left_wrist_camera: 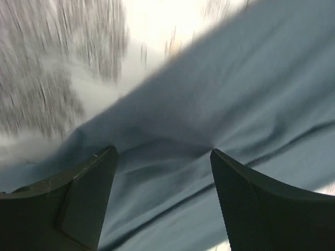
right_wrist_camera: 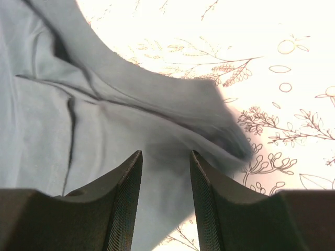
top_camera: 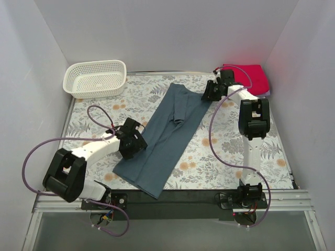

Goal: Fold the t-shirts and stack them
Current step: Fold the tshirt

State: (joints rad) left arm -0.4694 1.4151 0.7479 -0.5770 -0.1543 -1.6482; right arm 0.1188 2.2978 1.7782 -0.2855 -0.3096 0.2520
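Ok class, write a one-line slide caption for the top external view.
Blue-grey t-shirt, folded lengthwise, lies diagonally on the floral table; red t-shirt and white basket sit at the far corners.

Left gripper (left_wrist_camera: 163, 155) spread wide over slate blue-grey t-shirt (left_wrist_camera: 251, 89), blurred floral tablecloth (left_wrist_camera: 47, 78) beyond

One desk (top_camera: 230, 141) carries three shirts, a slate-blue t-shirt (top_camera: 165, 138) in the middle, a red t-shirt (top_camera: 251, 76) and a lavender t-shirt (top_camera: 268, 93) far right, one white basket (top_camera: 95, 78) far left, and two claws, left claw (top_camera: 139, 139) and right claw (top_camera: 211, 92).
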